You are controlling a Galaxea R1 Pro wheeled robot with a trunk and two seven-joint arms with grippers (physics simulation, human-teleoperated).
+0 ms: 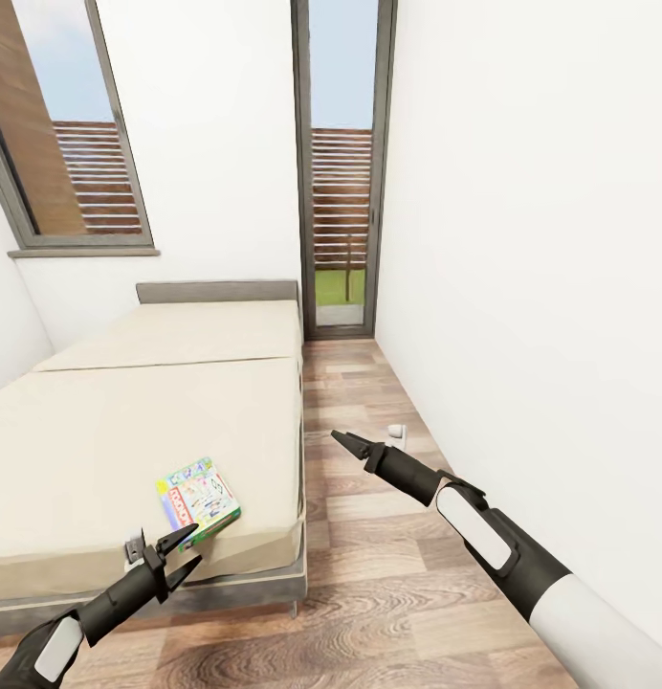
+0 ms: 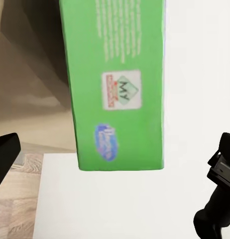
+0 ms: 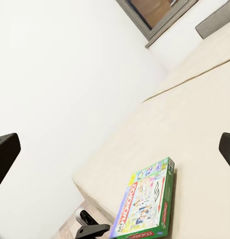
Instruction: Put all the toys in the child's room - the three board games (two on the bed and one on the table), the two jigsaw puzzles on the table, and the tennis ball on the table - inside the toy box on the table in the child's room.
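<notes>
One board game, a green-edged Monopoly box point(image 1: 198, 498), lies flat on the beige bed point(image 1: 130, 411) near its front right corner. My left gripper point(image 1: 189, 547) is open just in front of the box, at the mattress edge. In the left wrist view the box's green side point(image 2: 115, 79) sits between the spread fingers, untouched. My right gripper point(image 1: 350, 442) hovers over the floor to the right of the bed. It is open, and its wrist view looks across at the box point(image 3: 144, 201) on the mattress point(image 3: 194, 114).
A narrow strip of wood-plank floor point(image 1: 369, 536) runs between the bed and the white wall point(image 1: 541, 287) on the right. A glass door point(image 1: 341, 163) closes its far end. A window point(image 1: 73, 144) is higher up, to the left of the headboard. A small white part of my right gripper shows against the floor.
</notes>
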